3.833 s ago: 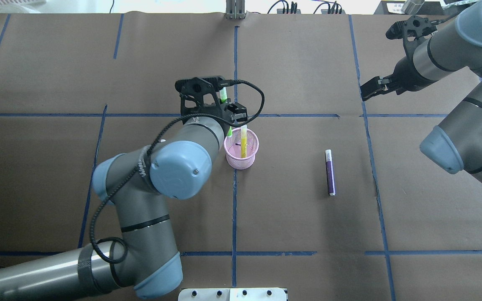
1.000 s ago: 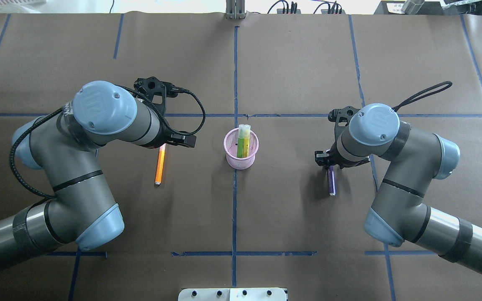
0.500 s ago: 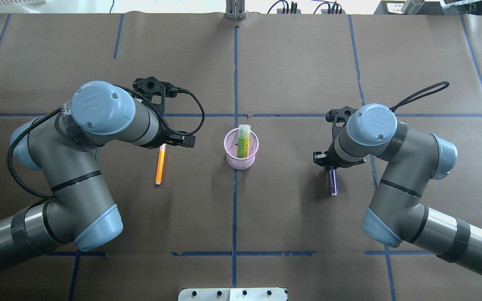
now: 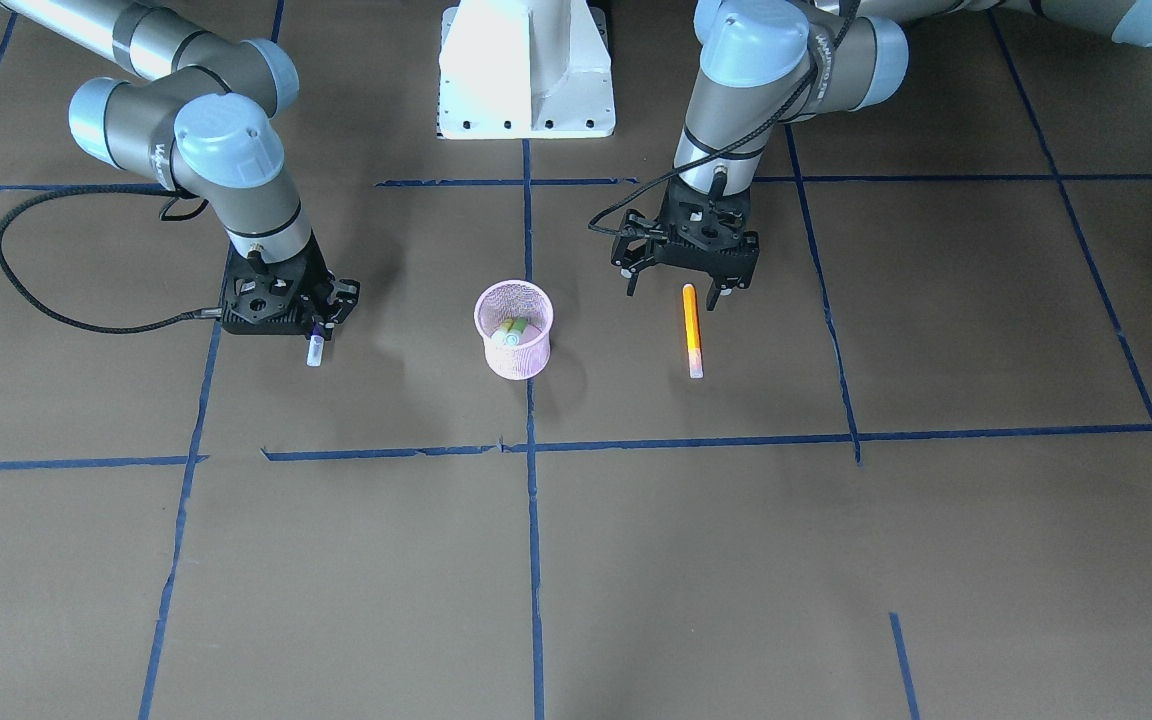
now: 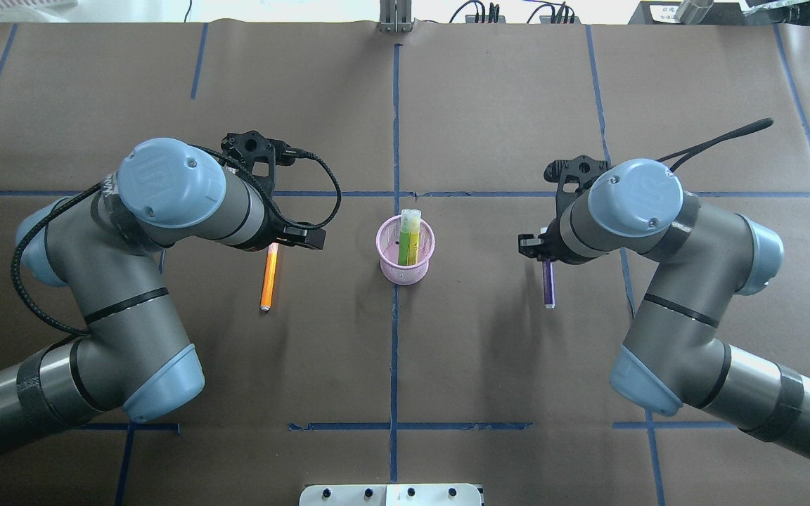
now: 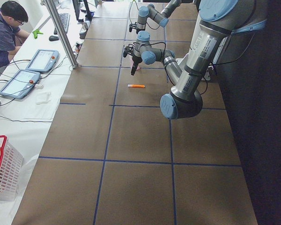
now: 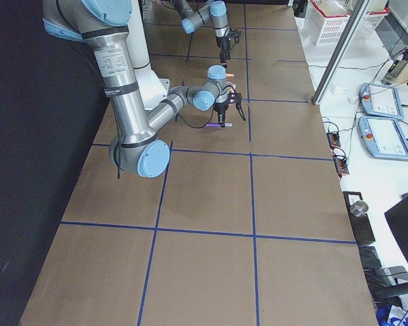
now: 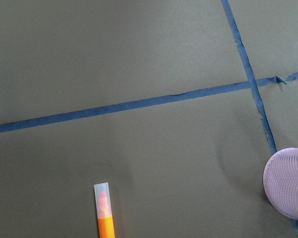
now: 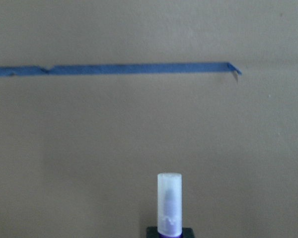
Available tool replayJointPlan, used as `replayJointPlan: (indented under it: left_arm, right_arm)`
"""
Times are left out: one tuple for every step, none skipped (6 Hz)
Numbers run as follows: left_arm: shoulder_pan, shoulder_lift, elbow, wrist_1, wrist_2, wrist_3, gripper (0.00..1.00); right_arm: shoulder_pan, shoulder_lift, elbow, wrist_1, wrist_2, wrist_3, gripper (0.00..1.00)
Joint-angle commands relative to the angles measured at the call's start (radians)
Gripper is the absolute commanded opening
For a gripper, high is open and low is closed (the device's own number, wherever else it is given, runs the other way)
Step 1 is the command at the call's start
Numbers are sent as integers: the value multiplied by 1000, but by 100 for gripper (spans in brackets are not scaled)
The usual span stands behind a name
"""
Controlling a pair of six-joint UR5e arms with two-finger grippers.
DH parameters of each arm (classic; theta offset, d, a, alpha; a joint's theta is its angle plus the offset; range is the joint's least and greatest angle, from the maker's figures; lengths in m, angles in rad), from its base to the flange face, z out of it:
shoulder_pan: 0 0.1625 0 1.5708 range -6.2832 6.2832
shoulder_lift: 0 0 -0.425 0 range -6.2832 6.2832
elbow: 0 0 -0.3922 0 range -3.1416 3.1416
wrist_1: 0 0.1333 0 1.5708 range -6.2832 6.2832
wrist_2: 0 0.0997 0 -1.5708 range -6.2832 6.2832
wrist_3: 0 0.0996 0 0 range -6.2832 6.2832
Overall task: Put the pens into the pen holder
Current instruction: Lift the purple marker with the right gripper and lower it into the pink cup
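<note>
The purple pen (image 9: 169,204) runs off the right wrist view's lower edge; the orange pen (image 8: 105,218) and pen holder (image 8: 288,184) are cropped in the left's.

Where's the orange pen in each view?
Front-facing: orange pen right of pen holder.
Overhead: pen left of holder.
Exterior left: pen upper middle.
Exterior right: cannot tell.
Left wrist: pen at bottom edge.
Right wrist: not in view.
Shared landmark: pen holder.

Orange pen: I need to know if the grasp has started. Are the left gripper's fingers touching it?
Apart. The front-facing view shows the left gripper open, fingers flanking the orange pen's end with bare table between.
</note>
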Motion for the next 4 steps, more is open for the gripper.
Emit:
replayJointPlan:
  left_arm:
    - [0, 16, 18, 0, 3, 38, 100]
    - [-5, 29, 22, 3, 3, 71, 100]
    - [-5, 39, 27, 2, 2, 76, 100]
    - [-6, 39, 30, 3, 2, 76, 100]
  right_arm:
    - [1, 3, 145, 0, -197, 30, 0]
    - [-16, 65, 150, -9, -323, 176, 0]
    - [-42, 104, 150, -14, -444, 191, 0]
    - [-97, 152, 126, -26, -602, 250, 0]
